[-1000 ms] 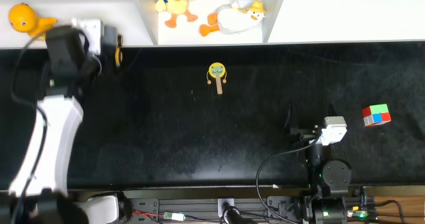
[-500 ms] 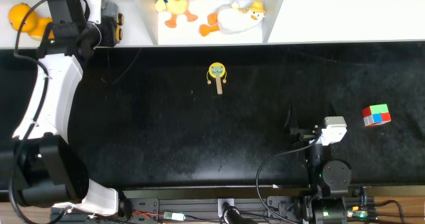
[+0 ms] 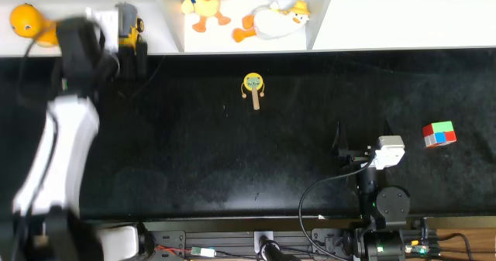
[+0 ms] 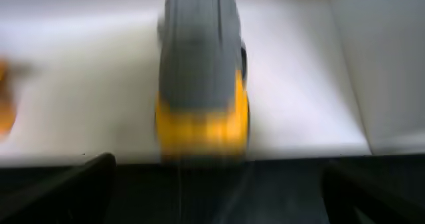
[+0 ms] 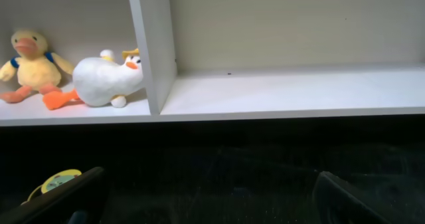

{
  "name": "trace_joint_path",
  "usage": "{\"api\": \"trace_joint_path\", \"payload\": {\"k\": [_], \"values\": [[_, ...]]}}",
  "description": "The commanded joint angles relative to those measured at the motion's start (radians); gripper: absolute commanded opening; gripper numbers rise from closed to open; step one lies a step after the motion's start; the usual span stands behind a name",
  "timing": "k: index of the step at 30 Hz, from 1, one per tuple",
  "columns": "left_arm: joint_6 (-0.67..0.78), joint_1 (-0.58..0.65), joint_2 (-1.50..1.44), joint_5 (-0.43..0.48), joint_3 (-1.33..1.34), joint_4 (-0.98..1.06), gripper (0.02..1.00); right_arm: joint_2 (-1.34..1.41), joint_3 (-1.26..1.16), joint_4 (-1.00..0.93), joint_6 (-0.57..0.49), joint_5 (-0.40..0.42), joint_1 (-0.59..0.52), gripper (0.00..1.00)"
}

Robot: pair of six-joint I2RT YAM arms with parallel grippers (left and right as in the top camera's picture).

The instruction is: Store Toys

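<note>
A robot test bench (lab-like): black worktop (image 3: 194, 137), white cubby shelf (image 5: 153, 51), loose cables (image 3: 310, 190).

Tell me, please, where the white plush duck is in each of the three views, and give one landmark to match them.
Top view: the white plush duck lies in the middle shelf compartment, near the picture's top edge.
Right wrist view: the white plush duck lies close to the white divider.
Left wrist view: it faces another compartment, the one with the toy car.
Shared landmark: the yellow plush duck beside it.
</note>
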Motion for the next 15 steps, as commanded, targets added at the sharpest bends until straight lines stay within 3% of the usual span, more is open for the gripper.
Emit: {"api": "trace_joint_path", "payload": {"k": [1, 3, 8, 15], "values": [[0.000, 0.027, -0.259, -0.038, -0.283, 0.061, 0.998, -0.008, -0.013, 0.005, -0.003, -0.006, -0.003, 0.996], [0.000, 0.027, -0.386, -0.046, -0.410, 0.134, 0.998, -0.008, -0.013, 0.005, -0.003, -0.007, -0.003, 0.996], [0.000, 0.009, -0.668, 0.040, -0.694, 0.513, 0.998, -0.008, -0.013, 0.005, -0.003, -0.007, -0.003, 0.996], [0.004, -0.019, -1.099, 0.084, -0.965, 0.558, 0.998, -0.008, -0.013, 0.005, -0.003, -0.006, -0.003, 0.996]]}}
